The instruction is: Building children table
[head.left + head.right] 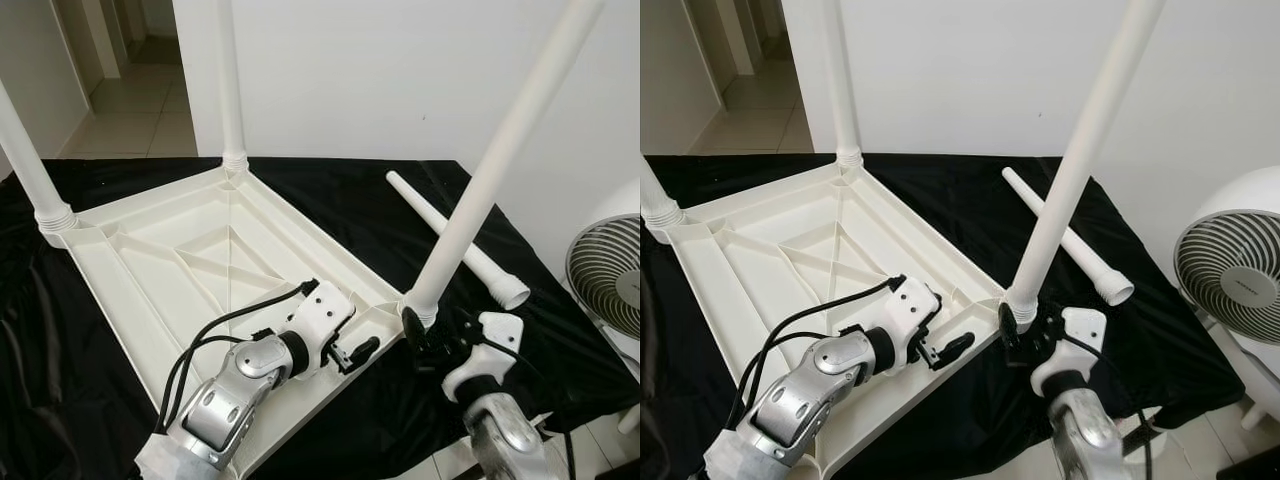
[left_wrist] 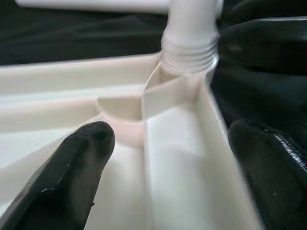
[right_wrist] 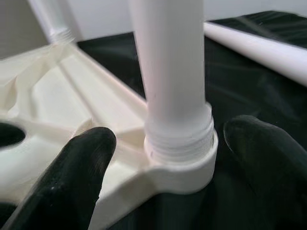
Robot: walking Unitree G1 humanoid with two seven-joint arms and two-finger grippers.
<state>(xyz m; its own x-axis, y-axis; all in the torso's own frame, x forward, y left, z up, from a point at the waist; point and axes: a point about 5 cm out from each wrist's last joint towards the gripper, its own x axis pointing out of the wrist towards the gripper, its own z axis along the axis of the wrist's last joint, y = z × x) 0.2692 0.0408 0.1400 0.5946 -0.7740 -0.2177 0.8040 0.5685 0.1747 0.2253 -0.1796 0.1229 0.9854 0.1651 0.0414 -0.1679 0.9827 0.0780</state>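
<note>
A white plastic tabletop (image 1: pixel 170 270) lies upside down on a black cloth. Three white legs stand in its corners: the far left leg (image 1: pixel 25 160), the far leg (image 1: pixel 230 90) and the near right leg (image 1: pixel 480 190). A fourth leg (image 1: pixel 450 235) lies loose on the cloth to the right. My right gripper (image 1: pixel 430 335) is open, its fingers (image 3: pixel 81 167) on either side of the near right leg's threaded base (image 3: pixel 177 139), apart from it. My left gripper (image 1: pixel 358 352) is open over the tabletop's near edge, straddling a rib (image 2: pixel 168 158) just inside that same corner.
A white floor fan (image 1: pixel 610 270) stands off the cloth's right edge. A white wall rises behind the tabletop, with a doorway and tiled floor (image 1: pixel 130 110) at the far left. The black cloth (image 1: pixel 330 195) covers the whole work surface.
</note>
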